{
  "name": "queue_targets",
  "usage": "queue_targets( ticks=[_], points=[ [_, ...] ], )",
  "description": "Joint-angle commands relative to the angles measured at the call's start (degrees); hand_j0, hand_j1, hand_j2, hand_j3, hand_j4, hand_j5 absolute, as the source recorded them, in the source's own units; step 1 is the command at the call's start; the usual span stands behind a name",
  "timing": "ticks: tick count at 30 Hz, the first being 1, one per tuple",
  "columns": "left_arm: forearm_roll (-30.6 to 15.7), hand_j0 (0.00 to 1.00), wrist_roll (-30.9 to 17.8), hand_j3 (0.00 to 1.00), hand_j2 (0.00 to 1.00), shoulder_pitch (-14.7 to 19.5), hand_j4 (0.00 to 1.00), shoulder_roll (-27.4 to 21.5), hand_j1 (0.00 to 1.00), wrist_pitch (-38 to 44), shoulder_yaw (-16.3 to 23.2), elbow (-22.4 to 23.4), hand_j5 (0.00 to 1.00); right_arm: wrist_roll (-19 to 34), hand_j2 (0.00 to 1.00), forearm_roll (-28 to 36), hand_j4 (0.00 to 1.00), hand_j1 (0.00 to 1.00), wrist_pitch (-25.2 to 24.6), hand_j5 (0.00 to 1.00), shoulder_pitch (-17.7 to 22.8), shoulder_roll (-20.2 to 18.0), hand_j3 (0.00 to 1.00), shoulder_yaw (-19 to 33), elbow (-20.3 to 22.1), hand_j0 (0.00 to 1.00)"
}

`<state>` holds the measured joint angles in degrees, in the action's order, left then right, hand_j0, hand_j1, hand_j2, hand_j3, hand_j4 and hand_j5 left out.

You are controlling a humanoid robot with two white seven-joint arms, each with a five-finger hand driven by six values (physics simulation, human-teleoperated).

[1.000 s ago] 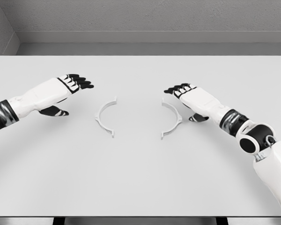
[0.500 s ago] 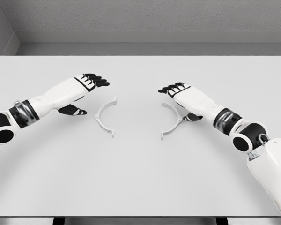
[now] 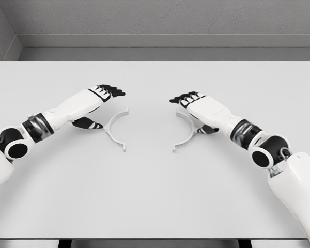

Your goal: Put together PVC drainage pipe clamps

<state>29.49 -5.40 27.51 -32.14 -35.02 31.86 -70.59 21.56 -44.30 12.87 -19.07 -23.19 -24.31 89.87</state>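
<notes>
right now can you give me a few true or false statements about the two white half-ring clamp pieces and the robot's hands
1. The two white semicircular clamp halves are joined into a closed ring. False: the left clamp half and the right clamp half lie apart on the pale grey table, open sides facing each other.
2. The left hand is beside the left clamp half. True.
3. The right hand has lifted its clamp half clear of the table. False: that piece lies on the table.
4. Both hands have black fingers. True.
5. A grey pipe lies between the halves. False: only bare table shows there.
</notes>
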Motion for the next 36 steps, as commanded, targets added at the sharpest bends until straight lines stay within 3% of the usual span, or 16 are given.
queue_targets(
  ticks=[1, 13, 31, 36],
  points=[
    [-0.4, 1.00, 0.0, 1.00, 1.00, 0.0, 1.00, 0.5, 1.00, 0.0, 0.0, 0.3, 1.00, 0.0, 1.00, 0.2, 1.00, 1.00, -0.1, 1.00, 0.0, 0.3, 1.00, -0.2, 0.0, 1.00],
    [-0.4, 1.00, 0.0, 1.00, 1.00, 0.0, 1.00, 0.9, 1.00, 0.0, 0.0, 2.4, 1.00, 0.0, 1.00, 0.2, 1.00, 1.00, -0.2, 1.00, -1.0, 0.7, 1.00, -1.2, -2.0, 1.00],
    [0.0, 1.00, 0.0, 1.00, 1.00, -0.7, 1.00, 4.4, 1.00, 0.0, 0.0, 1.6, 1.00, 0.0, 1.00, 0.2, 1.00, 1.00, -0.2, 1.00, -3.2, 3.7, 1.00, -2.8, -4.5, 1.00],
    [0.0, 1.00, 0.0, 1.00, 1.00, -0.9, 1.00, 4.8, 1.00, 0.0, 2.4, 0.4, 1.00, 0.0, 1.00, 0.2, 1.00, 1.00, -0.3, 1.00, -4.3, 4.2, 1.00, -3.4, -5.7, 1.00]
  ],
)
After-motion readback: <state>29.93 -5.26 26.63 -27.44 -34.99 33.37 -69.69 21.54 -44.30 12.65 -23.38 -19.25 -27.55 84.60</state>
